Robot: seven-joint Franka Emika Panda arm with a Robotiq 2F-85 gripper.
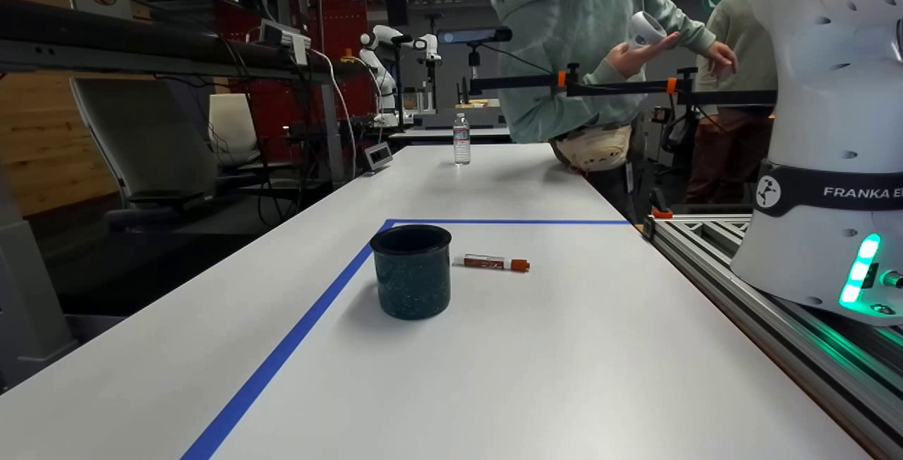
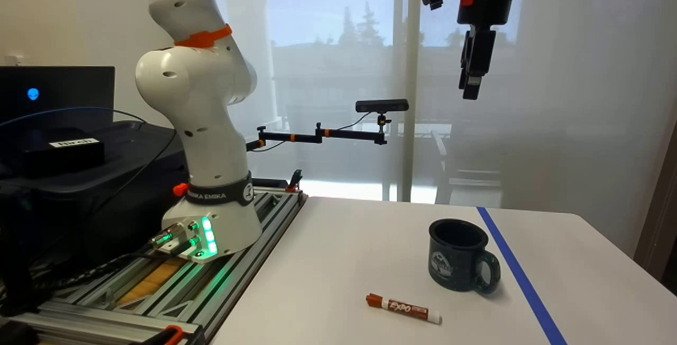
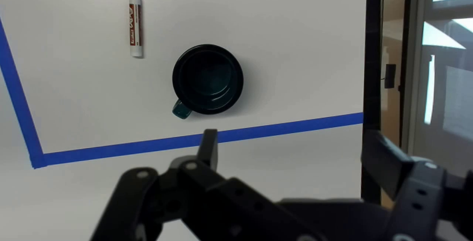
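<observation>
My gripper [image 3: 297, 150] is open and empty in the wrist view, its two black fingers wide apart. In an exterior view the gripper [image 2: 470, 88] hangs pointing down, high above the table and touching nothing. A dark green speckled mug [image 2: 457, 263] stands upright on the white table; it also shows in an exterior view [image 1: 413, 280] and from above in the wrist view [image 3: 207, 80]. The mug looks empty inside. A marker with a brown-orange cap [image 3: 135, 23] lies beside the mug, apart from it; it shows in both exterior views [image 1: 492, 262] [image 2: 404, 308].
Blue tape [image 1: 296, 336] runs along the table near the mug and turns a corner. A clear water bottle [image 1: 461, 139] stands at the table's far end, near a person [image 1: 585, 44]. A camera [image 2: 382, 105] sits on a black bar beyond the robot base.
</observation>
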